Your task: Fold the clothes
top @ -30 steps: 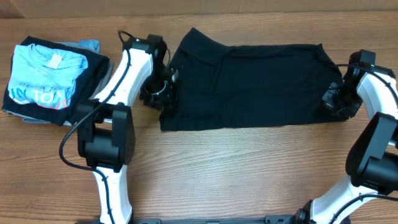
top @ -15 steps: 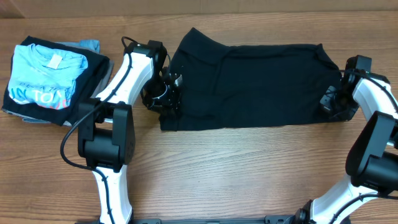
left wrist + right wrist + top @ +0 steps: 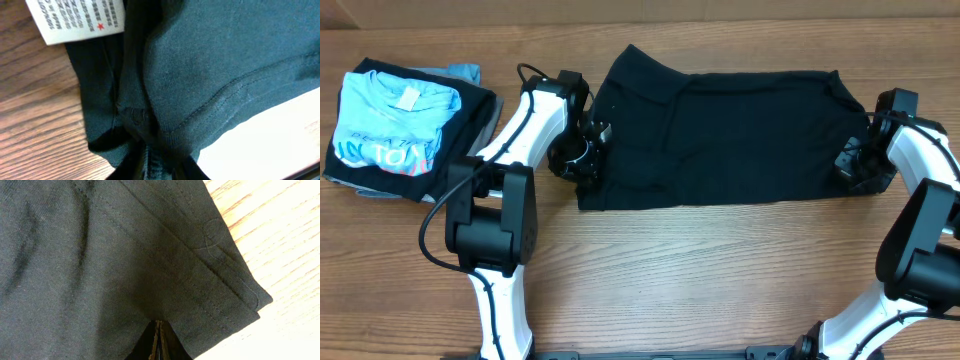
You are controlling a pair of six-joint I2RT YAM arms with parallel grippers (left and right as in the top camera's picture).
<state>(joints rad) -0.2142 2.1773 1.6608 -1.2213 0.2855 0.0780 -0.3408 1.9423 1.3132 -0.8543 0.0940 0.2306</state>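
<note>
clothes (image 3: 740, 140) between left pincer (image 3: 590, 160) and right pincer (image 3: 850, 163) | folded stack (image 3: 400, 125) far left

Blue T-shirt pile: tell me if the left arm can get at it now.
Probably: only bare table separates the blue T-shirt pile from the left gripper, though that looks pinched on the black T-shirt and must let go first.

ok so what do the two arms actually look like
Both are built of white curved shells with bulky black joints: left arm, right arm. A thin black cable loops off the left one. The left gripper and right gripper are black.
</note>
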